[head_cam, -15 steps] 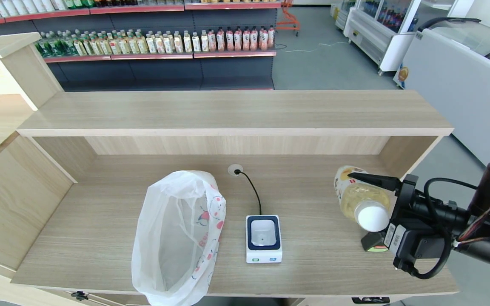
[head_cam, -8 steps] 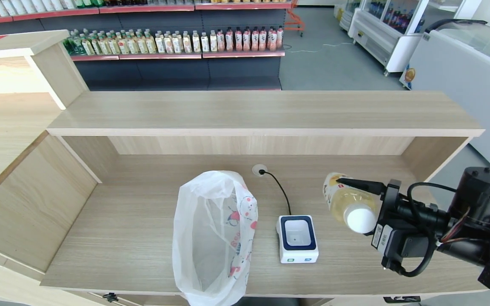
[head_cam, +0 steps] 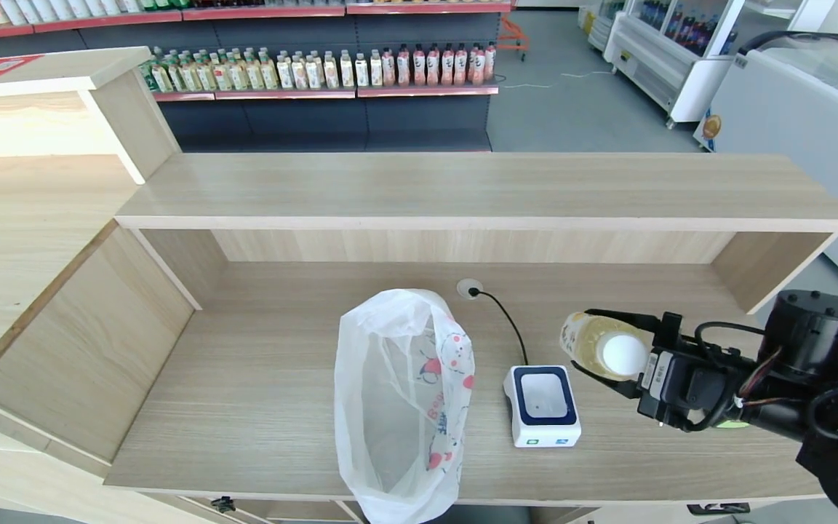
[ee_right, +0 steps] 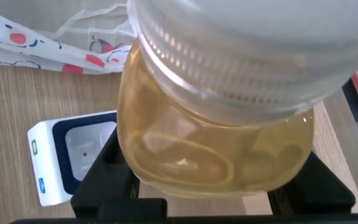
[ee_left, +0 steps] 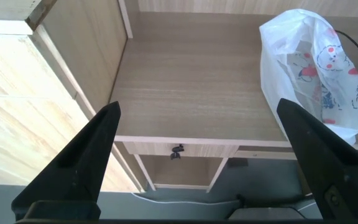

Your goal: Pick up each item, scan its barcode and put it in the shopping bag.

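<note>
While shelves (head_cam: 317, 91) stand behind, the wooden counter (head_cam: 259, 378) holds a bag (head_cam: 404, 393).

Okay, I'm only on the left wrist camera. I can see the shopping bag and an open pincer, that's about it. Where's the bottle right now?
Observer: The right pincer is shut on the bottle. It holds the bottle sideways off the counter, with the white cap toward the robot.
Operator: Is it over the scanner?
Observer: Not yet. The scanner sits on the counter between the shopping bag and the bottle, and the bottle is off to the scanner's right.
</note>
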Motion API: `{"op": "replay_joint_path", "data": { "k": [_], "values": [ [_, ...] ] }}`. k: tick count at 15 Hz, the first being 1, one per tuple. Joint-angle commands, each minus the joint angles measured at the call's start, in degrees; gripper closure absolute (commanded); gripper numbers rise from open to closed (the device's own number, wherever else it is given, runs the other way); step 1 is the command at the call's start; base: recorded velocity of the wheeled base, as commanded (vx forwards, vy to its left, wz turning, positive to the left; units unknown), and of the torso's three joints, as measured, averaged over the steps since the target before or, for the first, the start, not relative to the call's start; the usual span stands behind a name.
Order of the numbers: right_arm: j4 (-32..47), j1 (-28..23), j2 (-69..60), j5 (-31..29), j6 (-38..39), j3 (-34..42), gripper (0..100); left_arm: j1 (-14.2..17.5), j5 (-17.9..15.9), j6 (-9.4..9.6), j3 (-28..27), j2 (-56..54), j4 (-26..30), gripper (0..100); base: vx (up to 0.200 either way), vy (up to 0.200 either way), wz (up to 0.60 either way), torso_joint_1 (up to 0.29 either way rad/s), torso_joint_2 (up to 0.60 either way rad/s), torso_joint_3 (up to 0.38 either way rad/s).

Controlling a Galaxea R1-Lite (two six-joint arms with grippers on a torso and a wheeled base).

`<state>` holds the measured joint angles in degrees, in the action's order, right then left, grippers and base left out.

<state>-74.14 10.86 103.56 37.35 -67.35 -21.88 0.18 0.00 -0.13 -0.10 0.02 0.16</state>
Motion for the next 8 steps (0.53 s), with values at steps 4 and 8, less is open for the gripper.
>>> {"op": "replay_joint_path", "data": {
  "k": [4, 8],
  "values": [
    [-1.1, -1.3, 10.3, 2.6, 0.6, -4.7, 100, 0.0, 0.0, -0.04, 0.0, 0.0, 0.0, 0, 0.000, 0.000, 0.00, 0.000, 0.00, 0.000],
    [-4.3, -0.3, 16.7, 3.3, 0.6, -7.6, 100, 0.0, 0.0, -0.04, 0.0, 0.0, 0.0, 0, 0.000, 0.000, 0.00, 0.000, 0.00, 0.000]
  ]
}}
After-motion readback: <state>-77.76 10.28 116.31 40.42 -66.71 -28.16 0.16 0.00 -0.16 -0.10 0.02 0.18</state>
